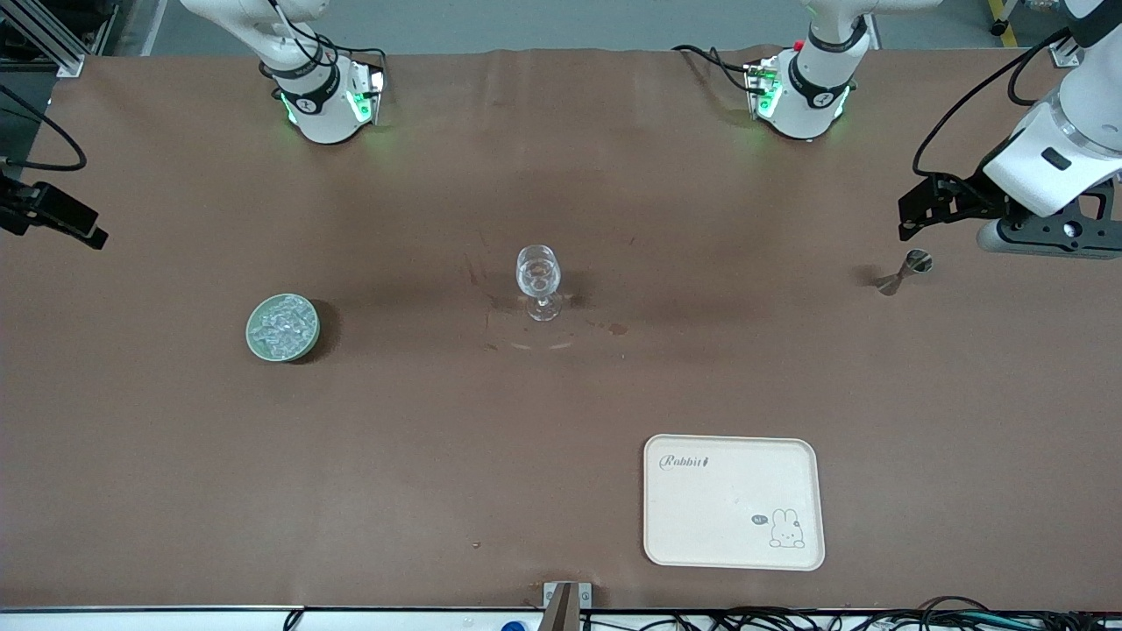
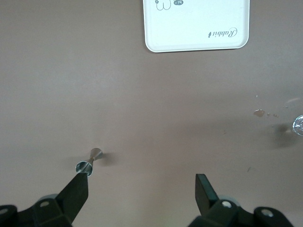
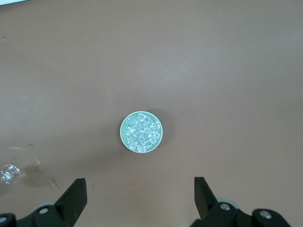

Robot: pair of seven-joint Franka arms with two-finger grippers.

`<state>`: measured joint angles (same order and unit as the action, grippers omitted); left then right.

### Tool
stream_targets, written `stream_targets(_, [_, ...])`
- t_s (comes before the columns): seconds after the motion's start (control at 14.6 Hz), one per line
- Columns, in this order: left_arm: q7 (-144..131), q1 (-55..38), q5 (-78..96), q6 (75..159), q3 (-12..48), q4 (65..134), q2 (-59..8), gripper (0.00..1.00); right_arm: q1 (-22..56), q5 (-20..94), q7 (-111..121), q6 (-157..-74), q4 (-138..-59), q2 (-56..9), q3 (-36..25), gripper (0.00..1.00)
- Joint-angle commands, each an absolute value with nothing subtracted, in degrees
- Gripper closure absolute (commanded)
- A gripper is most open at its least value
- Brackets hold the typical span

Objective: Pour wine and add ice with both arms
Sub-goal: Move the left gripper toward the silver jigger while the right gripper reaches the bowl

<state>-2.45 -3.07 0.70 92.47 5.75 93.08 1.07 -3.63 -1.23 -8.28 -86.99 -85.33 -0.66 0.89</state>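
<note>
A clear stemmed wine glass (image 1: 540, 280) stands upright mid-table; its rim shows in the left wrist view (image 2: 298, 125) and the right wrist view (image 3: 9, 173). The ice (image 1: 282, 324) (image 3: 141, 132) is heaped in a pale green bowl (image 1: 255, 343) toward the right arm's end. A small metal jigger (image 1: 907, 270) (image 2: 90, 161) stands upright toward the left arm's end. My left gripper (image 1: 905, 221) (image 2: 142, 185) hangs open over the table beside the jigger. My right gripper (image 1: 88, 230) (image 3: 140, 187) is open over the table edge at its own end. No wine is in view.
A cream tray (image 1: 733, 501) (image 2: 196, 28) with a rabbit print lies nearer the front camera than the glass, toward the left arm's end. Small stains (image 1: 617, 329) mark the brown table cover beside the glass. Both arm bases (image 1: 324, 101) (image 1: 802, 92) stand along the back.
</note>
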Motion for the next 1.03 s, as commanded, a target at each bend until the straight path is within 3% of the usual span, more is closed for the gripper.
stream_targets(0.0, [-2.7,-2.9,-0.5,92.7,6.2,92.1,0.8,0.00,-3.1,-1.6,-7.6,-87.5,-86.5,0.2,0.8,0.00])
stream_targets(0.96, [-5.6,0.9,3.2,93.4,5.0,91.8,0.2,0.00,-3.3,-1.5,-7.7,-88.2,-86.5,0.2,0.8,0.00])
